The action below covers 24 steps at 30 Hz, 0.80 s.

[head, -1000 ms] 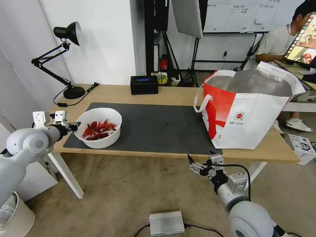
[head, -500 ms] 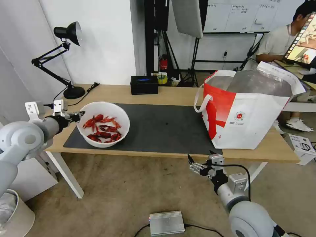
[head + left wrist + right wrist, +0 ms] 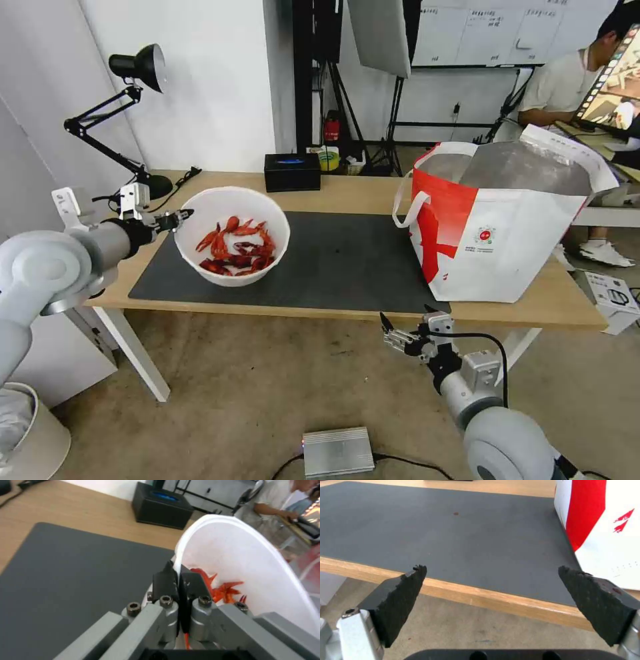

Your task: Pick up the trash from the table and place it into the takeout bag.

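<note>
The trash in view is a white round bowl [image 3: 231, 233] holding red shells [image 3: 235, 245]. It hangs above the dark grey mat [image 3: 320, 260] of the table [image 3: 347, 190], tilted, its opening turned towards the front. My left gripper [image 3: 181, 217] is shut on the bowl's left rim [image 3: 186, 542], one pad on each side of the thin wall. The takeout bag [image 3: 507, 220], red and white with foil lining, stands open at the table's right end. My right gripper [image 3: 393, 333] waits open at the table's front edge [image 3: 486, 597], near the bag [image 3: 606, 525].
A black box [image 3: 291, 171] sits at the back middle of the table, and a black desk lamp [image 3: 123, 113] at the back left corner. A silver unit [image 3: 337, 451] lies on the floor and a white bin [image 3: 27, 433] stands at lower left.
My left gripper has lifted the bowl off the mat and carried it up and to the right, towards the bag. The bowl tipped further forward. The right arm stayed still.
</note>
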{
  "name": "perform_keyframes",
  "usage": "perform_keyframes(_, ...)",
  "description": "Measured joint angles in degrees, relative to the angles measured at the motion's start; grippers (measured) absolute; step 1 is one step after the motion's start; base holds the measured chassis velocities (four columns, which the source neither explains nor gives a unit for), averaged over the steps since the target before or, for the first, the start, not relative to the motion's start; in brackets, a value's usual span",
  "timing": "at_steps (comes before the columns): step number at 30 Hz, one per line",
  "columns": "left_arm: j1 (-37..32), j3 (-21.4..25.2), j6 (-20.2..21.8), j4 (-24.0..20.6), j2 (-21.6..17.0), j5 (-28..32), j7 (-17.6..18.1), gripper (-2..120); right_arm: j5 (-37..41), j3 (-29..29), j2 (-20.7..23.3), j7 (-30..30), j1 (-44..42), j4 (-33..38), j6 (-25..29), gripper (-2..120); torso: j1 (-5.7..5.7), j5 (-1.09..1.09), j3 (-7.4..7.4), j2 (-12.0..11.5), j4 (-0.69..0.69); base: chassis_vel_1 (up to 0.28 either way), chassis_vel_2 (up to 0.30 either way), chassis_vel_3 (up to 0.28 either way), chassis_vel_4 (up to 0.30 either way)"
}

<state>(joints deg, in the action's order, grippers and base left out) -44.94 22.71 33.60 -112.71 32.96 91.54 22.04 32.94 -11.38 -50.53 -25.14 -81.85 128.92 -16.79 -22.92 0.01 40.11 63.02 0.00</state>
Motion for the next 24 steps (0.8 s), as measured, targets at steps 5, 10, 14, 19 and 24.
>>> perform_keyframes(5, 1.3, -1.7, -0.9, -0.1, 0.7, 0.9, -0.5, 0, 0.0, 0.0, 0.0, 0.0, 0.0, 0.0, 0.0, 100, 0.0, 0.0, 0.0, 0.0, 0.0, 0.0, 0.0, 0.0, 0.0)
perform_keyframes(10, 3.6, -4.4, -1.7, 0.8, 1.8, 1.0, -1.8, 0, 0.0, 0.0, 0.0, 0.0, 0.0, 0.0, 0.0, 100, 0.0, -0.01, 0.0, 0.0, 0.0, 0.0, 0.0, 0.0, 0.0)
perform_keyframes(14, 5.6, -6.5, -1.8, 1.3, 2.6, 1.0, -2.1, 0, 0.0, 0.0, 0.0, 0.0, 0.0, 0.0, 0.0, 100, 0.0, 0.0, 0.0, 0.0, 0.0, 0.0, 0.0, 0.0, 0.0)
perform_keyframes(19, 9.2, -9.9, -1.8, 2.1, 3.8, 1.8, -2.1, 0, 0.0, 0.0, 0.0, 0.0, 0.0, 0.0, 0.0, 100, 0.0, 0.0, 0.0, 0.0, 0.0, 0.0, 0.0, 0.0, 0.0)
perform_keyframes(24, 13.2, -13.7, -1.8, 3.5, 5.8, 2.3, -1.9, 0, 0.0, 0.0, 0.0, 0.0, 0.0, 0.0, 0.0, 100, 0.0, 0.0, 0.0, 0.0, 0.0, 0.0, 0.0, 0.0, 0.0)
